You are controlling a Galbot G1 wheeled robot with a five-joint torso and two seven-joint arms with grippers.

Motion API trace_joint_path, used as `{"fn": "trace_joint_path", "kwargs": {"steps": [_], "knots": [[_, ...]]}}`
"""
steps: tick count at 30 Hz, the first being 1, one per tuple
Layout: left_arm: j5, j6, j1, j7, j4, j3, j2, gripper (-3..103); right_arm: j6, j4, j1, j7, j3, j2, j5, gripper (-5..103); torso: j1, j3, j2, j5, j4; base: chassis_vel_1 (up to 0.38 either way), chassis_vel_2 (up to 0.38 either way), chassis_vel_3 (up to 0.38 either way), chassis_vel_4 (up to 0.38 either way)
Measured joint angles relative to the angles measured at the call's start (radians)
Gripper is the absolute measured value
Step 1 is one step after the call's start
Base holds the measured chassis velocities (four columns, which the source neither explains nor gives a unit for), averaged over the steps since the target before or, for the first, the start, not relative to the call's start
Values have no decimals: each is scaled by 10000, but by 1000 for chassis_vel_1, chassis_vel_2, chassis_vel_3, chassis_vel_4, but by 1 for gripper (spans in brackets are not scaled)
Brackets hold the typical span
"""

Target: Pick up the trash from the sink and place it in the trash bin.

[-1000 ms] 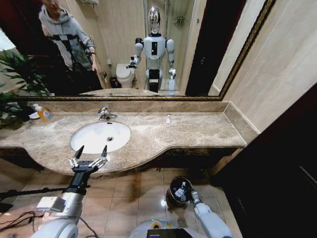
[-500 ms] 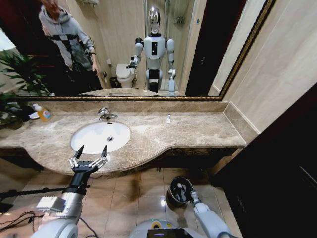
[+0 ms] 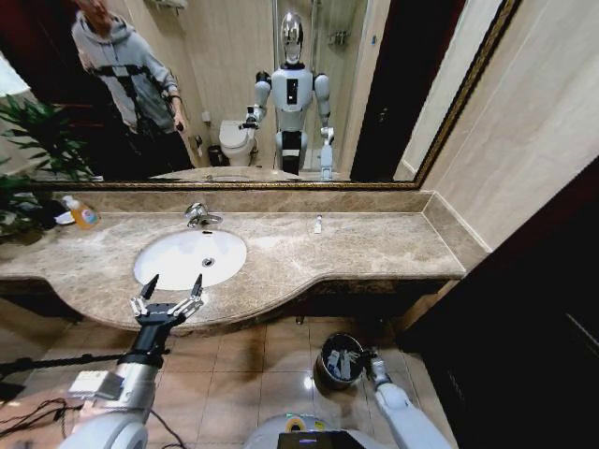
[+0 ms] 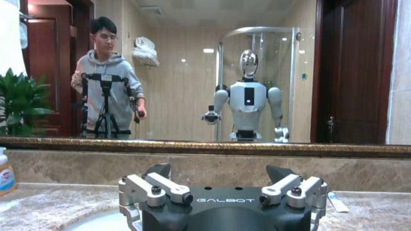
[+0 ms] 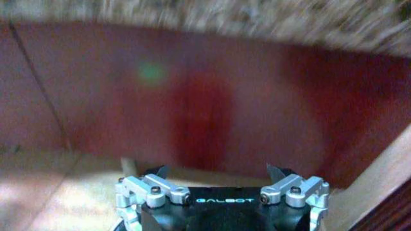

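Note:
The white oval sink [image 3: 178,251] with its chrome faucet [image 3: 197,215] is set in the beige marble countertop [image 3: 374,245]. My left gripper [image 3: 172,284] hovers open over the counter's front edge, just in front of the basin, and holds nothing; it also shows in the left wrist view [image 4: 218,169]. The dark trash bin [image 3: 328,372] stands on the floor below the counter, with pale trash [image 3: 343,360] inside. My right gripper [image 3: 369,361] is at the bin's right rim, open and empty in the right wrist view [image 5: 217,172]. A small white tube [image 3: 318,224] lies on the counter by the back wall.
An orange bottle [image 3: 84,216] stands at the counter's far left, beside a plant [image 3: 28,140]. A large mirror [image 3: 234,84] covers the wall behind the counter. Dark wood panelling [image 3: 524,318] closes off the right side. Tiled floor [image 3: 253,365] lies open beside the bin.
My right gripper has shifted from above the bin's opening to its right rim. The left arm has not moved.

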Motion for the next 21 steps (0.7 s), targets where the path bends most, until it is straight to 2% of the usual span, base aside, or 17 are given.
{"fn": "trace_joint_path", "kwargs": {"steps": [2,3,6,7,10,11,13,14,17,18,20,21], "knots": [[0,0,0,0,0,-1,0,100,-267,1286,-720,-111,467,-35,39,100,0,0,0,2,1,0,0,0,0],[0,0,0,0,0,-1,0,100,-267,1286,-720,-111,467,-35,39,100,0,0,0,2,1,0,0,0,0],[1,0,0,0,-1,-1,1,100,-767,3945,-2105,-70,1128,-164,427,100,0,0,0,0,1,0,0,0,0],[1,0,0,0,-1,-1,1,100,-767,3945,-2105,-70,1128,-164,427,100,0,0,0,0,1,0,0,0,0],[0,0,0,1,-1,-1,0,100,-1254,6515,-3670,250,1701,0,616,100,0,0,1,1,0,0,0,0,0],[0,0,0,1,-1,-1,0,100,-1254,6515,-3670,250,1701,0,616,100,0,0,1,1,0,0,0,0,0],[0,0,0,0,0,-1,0,100,-1527,8043,-4569,462,2014,205,663,100,0,0,1,-6,-1,0,0,0,0],[0,0,0,0,0,-1,0,100,-1527,8043,-4569,462,2014,205,663,100,0,0,1,-6,-1,0,0,0,0],[1,0,0,0,-1,0,0,100,-1884,10123,-5419,645,2273,514,669,100,-1,0,1,-2,-1,0,0,0,0],[1,0,0,0,-1,0,0,100,-1884,10123,-5419,645,2273,514,669,100,-1,0,1,-2,-1,0,0,0,0],[0,0,0,0,-1,0,0,100,-2374,11598,-5515,790,2274,596,668,100,0,0,1,-4,0,0,0,0,0],[0,0,0,0,-1,0,0,100,-2374,11598,-5515,790,2274,596,668,100,0,0,1,-4,0,0,0,0,0]]}}
